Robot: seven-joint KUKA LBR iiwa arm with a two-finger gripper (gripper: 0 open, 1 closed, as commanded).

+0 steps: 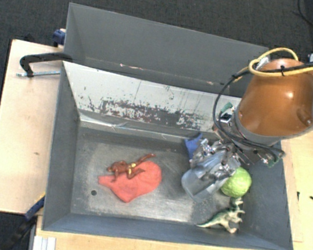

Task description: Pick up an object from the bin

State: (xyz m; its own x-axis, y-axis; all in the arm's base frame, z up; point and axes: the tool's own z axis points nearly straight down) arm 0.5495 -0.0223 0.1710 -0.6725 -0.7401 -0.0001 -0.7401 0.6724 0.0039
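A brown toy lizard lies on a red soft lump; a pale toy dinosaur stands front right.

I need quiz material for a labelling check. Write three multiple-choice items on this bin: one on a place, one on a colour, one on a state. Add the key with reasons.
1. Where in the bin does the small dinosaur figure lie?
A) on the floor, in the near corner at the view's right
B) against the far wall
C) in the near corner at the view's left

2. What colour is the ball beside the gripper?
A) blue
B) green
C) orange

3. How does the soft red piece lie?
A) flat on the floor, with a small brown figure on it
B) hung over the rim
C) stood up against the left wall

Key: 1 A, it lies by the near wall, below the ball. 2 B, it is plainly light green. 3 A, it is spread on the floor under the figure.
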